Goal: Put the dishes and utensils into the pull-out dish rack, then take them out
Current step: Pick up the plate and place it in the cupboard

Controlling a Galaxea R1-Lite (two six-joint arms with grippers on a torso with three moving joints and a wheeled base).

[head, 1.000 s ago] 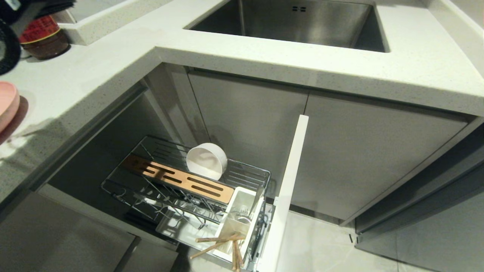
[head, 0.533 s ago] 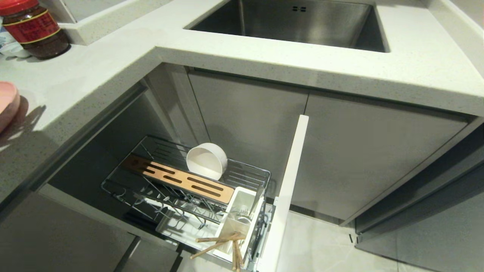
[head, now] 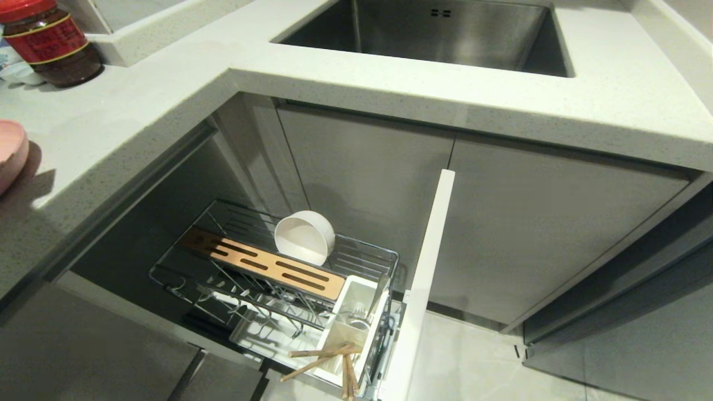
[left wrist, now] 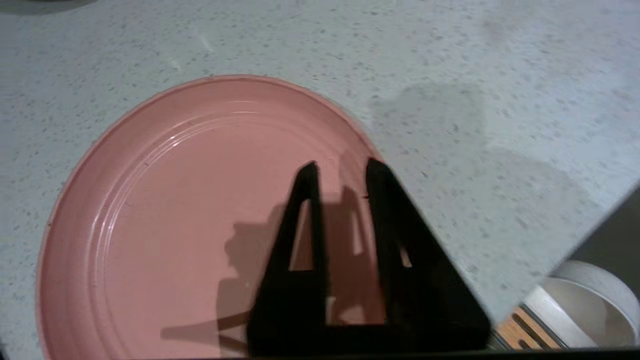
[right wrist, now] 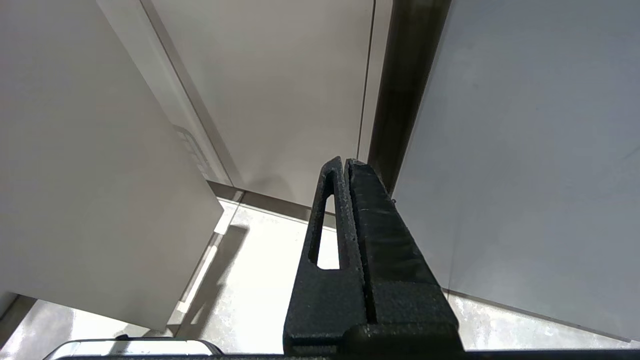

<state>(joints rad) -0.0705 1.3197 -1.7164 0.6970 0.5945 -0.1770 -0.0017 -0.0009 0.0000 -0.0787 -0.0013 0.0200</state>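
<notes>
We see the pink plate (left wrist: 190, 215) lying flat on the speckled countertop (left wrist: 500, 75), and only its edge (head: 11, 153) shows at the far left of the head view. Above the plate hangs the left gripper (left wrist: 340, 170), its two black fingers a little apart with nothing between them, their tips over the plate's rim nearest the counter's edge; whether they touch the plate we cannot tell. Beyond the counter's edge from the plate, and lower down, sits the pull-out rack (head: 362, 250), drawn out from under the counter with its white cabinet front (head: 429, 267) standing edge-on. The white bowl (head: 305, 236) rests tilted on its side in the rack, on the far side of the wooden slotted strip (head: 267, 267). At the end of that strip nearest the cabinet front stands the white utensil holder (head: 348, 328); the wooden chopsticks (head: 328, 362) lie across its near end, sticking out past the rack, and something metal glints inside it, which we cannot make out. Farther along the counter from the plate stands a red-lidded jar (head: 47, 44), and further right along the counter lies the steel sink (head: 434, 33). The right gripper (right wrist: 345, 162) is clenched shut on nothing, low beside grey cabinet doors (right wrist: 525, 150) above the pale floor (right wrist: 260, 280)
</notes>
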